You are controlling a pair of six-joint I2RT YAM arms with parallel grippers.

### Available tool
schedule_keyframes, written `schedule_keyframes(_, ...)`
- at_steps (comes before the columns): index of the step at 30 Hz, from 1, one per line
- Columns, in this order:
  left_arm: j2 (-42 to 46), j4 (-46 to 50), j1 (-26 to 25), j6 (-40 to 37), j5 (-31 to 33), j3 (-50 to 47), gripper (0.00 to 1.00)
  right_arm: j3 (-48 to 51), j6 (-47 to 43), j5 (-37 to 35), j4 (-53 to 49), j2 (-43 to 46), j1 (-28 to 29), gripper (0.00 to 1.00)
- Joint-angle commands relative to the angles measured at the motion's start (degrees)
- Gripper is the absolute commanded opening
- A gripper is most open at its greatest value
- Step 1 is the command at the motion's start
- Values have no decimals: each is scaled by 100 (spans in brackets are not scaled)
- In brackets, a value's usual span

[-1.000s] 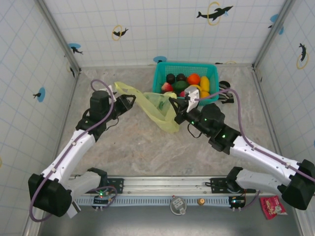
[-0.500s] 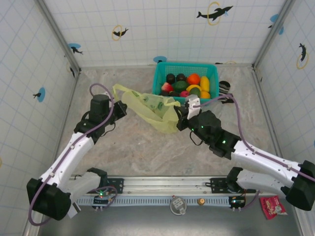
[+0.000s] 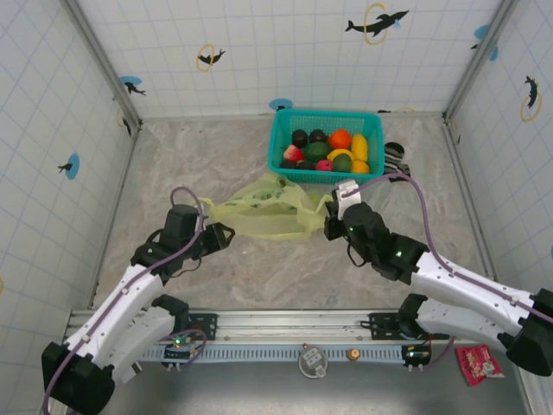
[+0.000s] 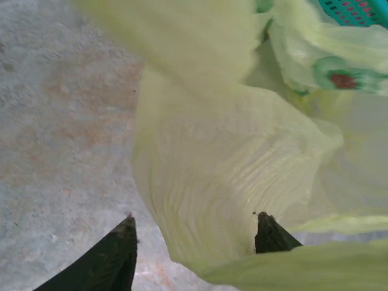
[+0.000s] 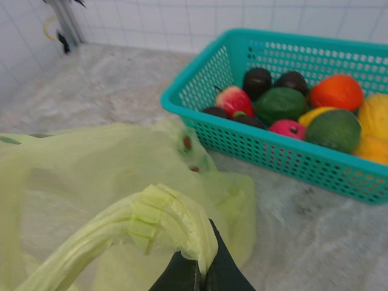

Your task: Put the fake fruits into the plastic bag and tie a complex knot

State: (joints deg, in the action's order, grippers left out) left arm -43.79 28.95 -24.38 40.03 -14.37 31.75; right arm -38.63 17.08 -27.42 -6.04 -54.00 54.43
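Plastic bag (image 3: 263, 214): it lies on the table (image 3: 259, 277) in the middle of the top view, just below the teal basket (image 3: 278, 138). It is pulled out sideways between the two arms, thin, yellow-green and wrinkled.
Left gripper (image 3: 223, 235): it is left of centre in the top view, at the left end of the bag. Its jaws stand apart, so the grip is released.
Left wrist view: the two dark fingertips (image 4: 121, 254) are at the bottom edge, well apart. A wide fold of the bag (image 4: 224, 182) hangs between them and fills the centre and the right of the frame. The stone-coloured table (image 4: 54, 121) is on the left.
Right gripper (image 3: 329, 218): it is right of centre in the top view, at the right end of the bag. It is clenched and is grasping the bag.
Right wrist view: the fingertips (image 5: 200, 270) at the bottom centre pinch a pleated, bunched strip of the bag (image 5: 91, 163). The rest of the bag spreads over the lower left.
Fake fruits (image 3: 333, 149): all the ones I can see are inside the basket, in the upper centre of the top view. In the right wrist view they (image 5: 291, 106) are at the upper right: dark brown, red, green, orange and yellow pieces behind the mesh wall (image 5: 273, 154).
Inside of the bag: there is no fruit in it.
Striped cloth (image 3: 396, 156): black and white, just beside the right side of the basket.
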Motion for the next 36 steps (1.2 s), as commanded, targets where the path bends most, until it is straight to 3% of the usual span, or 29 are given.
schedule_keyframes(1, 351, 203, -172, 38, -188, 483, 60, -77, 95, -448, -307, 49, -74, 0)
schedule_keyframes(7, 529, 1333, -172, 63, 1277, 1530, 66, -44, 295, -1, 18, 59, -321, 0)
schedule_keyframes(10, 379, 1477, -172, 156, 1079, 1321, 67, 10, 373, 270, 259, 57, -352, 0)
schedule_keyframes(18, 331, -256, -177, 943, -132, 125, 68, 150, 659, 545, 498, 154, -355, 0)
schedule_keyframes(25, 251, 575, -172, 155, 449, -68, 70, 16, 793, 868, 540, 100, -538, 0)
schedule_keyframes(31, 177, -738, -172, 426, -555, -876, 71, -112, 878, 1177, 701, -46, -731, 0)
schedule_keyframes(34, -172, -926, -172, -199, -354, -532, 71, -213, 854, 1321, 678, -130, -772, 0)
schedule_keyframes(36, -452, -806, -181, -743, 116, -106, 71, -321, 823, 1459, 625, -157, -822, 0)
